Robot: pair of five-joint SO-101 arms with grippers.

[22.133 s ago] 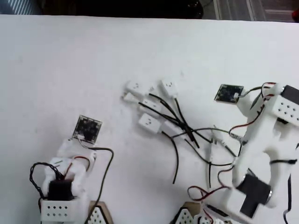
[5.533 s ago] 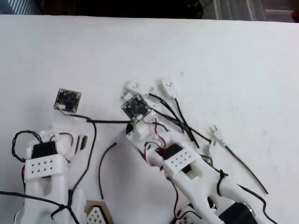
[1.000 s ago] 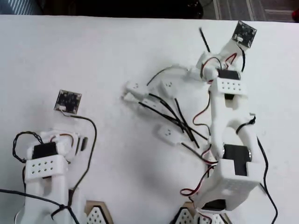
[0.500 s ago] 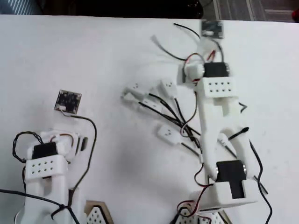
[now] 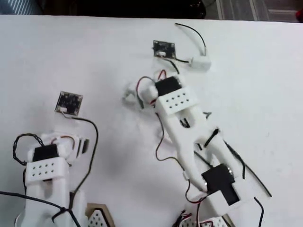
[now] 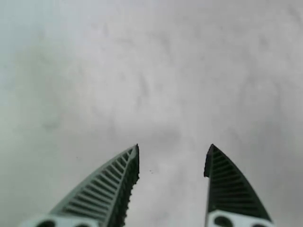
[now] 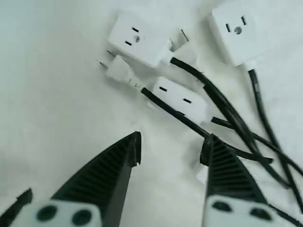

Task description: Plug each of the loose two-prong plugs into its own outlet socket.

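Note:
In the right wrist view my right gripper is open and hangs over a cluster of white sockets with black cords. A socket lies beside a loose two-prong plug. A second socket is just ahead of the fingertips, and a third lies farther off. From above, the right arm covers most of this cluster; one socket corner shows. Another socket with a curved cord lies alone at the back. My left gripper is open over bare table.
The left arm stands at the front left with its camera board ahead of it. Black cords trail beside the right arm's base. The table's left and far right are bare white surface.
The right arm swung from the back right toward the socket cluster at the centre, leaving a socket with its cord lying at the back. The left arm has not moved.

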